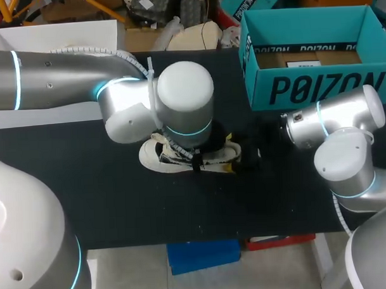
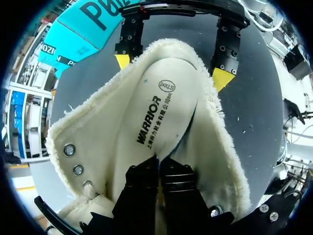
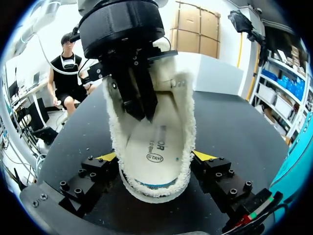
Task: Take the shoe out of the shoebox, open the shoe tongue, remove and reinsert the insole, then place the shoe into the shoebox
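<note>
A fleece-lined shoe [image 1: 160, 156] lies mid-frame on the table [image 1: 119, 204]. The right gripper [image 3: 155, 156] clamps it; the left gripper [image 2: 159, 166] pinches its insole [image 2: 164, 105].

The left arm [image 1: 64, 85] and right arm [image 1: 345, 133] are silver, round-jointed, cyan-ringed; black, screw-studded fingers [image 3: 98, 171] carry yellow tips.

The shoebox [image 1: 318, 83] carries a large brand word in black capitals along its teal side, and a small white label [image 1: 302, 64] with print too small to read lies inside it. The insole [image 2: 156, 112] in the shoe [image 2: 215, 142] bears a black wordmark, a line of smaller characters and a circled size number.
</note>
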Controlling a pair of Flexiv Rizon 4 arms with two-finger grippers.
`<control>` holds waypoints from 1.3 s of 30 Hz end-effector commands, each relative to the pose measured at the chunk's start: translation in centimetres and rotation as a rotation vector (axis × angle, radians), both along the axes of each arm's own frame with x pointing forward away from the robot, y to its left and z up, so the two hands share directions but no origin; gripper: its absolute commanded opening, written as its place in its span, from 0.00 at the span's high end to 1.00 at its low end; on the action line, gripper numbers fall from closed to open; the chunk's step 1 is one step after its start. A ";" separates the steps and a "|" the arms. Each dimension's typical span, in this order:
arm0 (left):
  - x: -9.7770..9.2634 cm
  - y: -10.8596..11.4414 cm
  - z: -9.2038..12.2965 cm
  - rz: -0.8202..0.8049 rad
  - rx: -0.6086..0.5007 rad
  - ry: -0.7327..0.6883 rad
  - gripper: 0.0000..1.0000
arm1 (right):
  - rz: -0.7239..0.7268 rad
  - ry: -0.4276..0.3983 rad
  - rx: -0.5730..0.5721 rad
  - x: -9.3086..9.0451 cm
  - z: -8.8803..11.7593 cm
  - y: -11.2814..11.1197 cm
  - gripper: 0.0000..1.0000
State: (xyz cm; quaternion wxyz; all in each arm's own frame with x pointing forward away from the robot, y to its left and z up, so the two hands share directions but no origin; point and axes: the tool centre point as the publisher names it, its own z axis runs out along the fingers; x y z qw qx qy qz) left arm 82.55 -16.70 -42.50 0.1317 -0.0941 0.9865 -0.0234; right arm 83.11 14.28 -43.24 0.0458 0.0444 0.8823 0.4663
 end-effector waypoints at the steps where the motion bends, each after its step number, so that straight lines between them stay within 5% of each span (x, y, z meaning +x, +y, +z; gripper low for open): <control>1: 2.1 0.8 -4.0 -0.002 -0.018 0.066 1.00 | -0.001 0.002 -0.003 0.1 -0.2 -0.3 1.00; 39: 1.9 1.0 2.4 -0.008 -0.281 0.164 1.00 | -0.001 0.002 -0.003 0.1 -0.2 -0.3 1.00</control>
